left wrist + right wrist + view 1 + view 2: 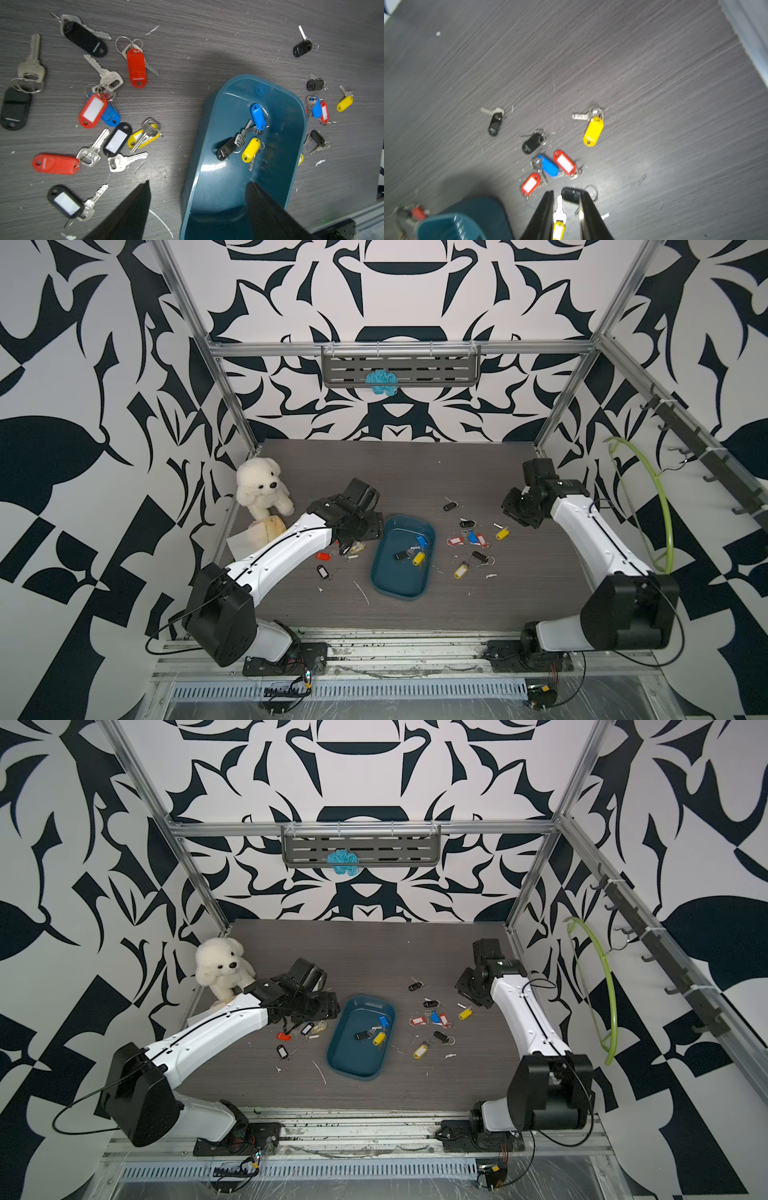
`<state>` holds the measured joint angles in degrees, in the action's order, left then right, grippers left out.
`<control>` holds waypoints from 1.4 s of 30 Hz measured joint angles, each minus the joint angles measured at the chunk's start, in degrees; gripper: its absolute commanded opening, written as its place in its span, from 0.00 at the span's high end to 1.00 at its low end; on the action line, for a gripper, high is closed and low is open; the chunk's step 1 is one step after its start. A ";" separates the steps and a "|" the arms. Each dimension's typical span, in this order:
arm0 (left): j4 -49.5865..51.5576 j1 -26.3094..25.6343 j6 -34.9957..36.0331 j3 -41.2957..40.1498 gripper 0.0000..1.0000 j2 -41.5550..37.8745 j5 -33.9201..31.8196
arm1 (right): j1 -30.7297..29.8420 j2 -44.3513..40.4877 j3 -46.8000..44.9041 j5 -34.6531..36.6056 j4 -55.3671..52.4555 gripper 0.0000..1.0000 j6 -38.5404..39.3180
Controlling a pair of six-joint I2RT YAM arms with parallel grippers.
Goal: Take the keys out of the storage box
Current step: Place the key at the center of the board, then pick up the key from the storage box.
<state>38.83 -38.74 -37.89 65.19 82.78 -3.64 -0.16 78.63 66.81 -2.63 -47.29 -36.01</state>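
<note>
Grey wood-grain table (415, 472): carries the whole scatter, with an arm reaching in from each near corner.
Storage box (395, 578): teal tray at mid-table, between the two arms.
Left gripper (197, 182): jaws spread wide and empty, straddling one wall of the box from above, one finger over the table and the other over the box floor.
Right gripper (565, 194): jaws only narrowly parted, gripping nothing, raised over the table to the right of the box.
Keys in the box (413, 551): three tagged keys, blue, black and yellow, huddled on the floor.
Keys on the table (471, 539): two loose scatters, one on each side of the box.
</note>
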 measured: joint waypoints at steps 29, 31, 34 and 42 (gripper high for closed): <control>-0.70 -0.90 -3.43 -2.67 0.17 -14.64 -11.26 | -45.68 18.16 7.41 -6.32 3.43 0.48 -18.47; -0.68 0.68 -3.87 -3.98 0.17 -16.26 -11.32 | -46.90 21.70 10.71 -5.62 1.66 0.47 -20.63; -0.42 2.45 -4.33 -5.73 0.17 -17.14 -10.75 | -48.28 27.10 17.03 -4.31 -0.90 0.45 -22.86; -0.04 2.80 -4.52 -8.00 0.17 -17.38 -8.11 | -49.05 34.47 22.25 -3.48 -2.14 0.39 -29.40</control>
<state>38.79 -35.94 -42.41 57.19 65.41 -11.75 -49.21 113.10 89.06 -6.11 -49.43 -65.41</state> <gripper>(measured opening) 0.825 0.583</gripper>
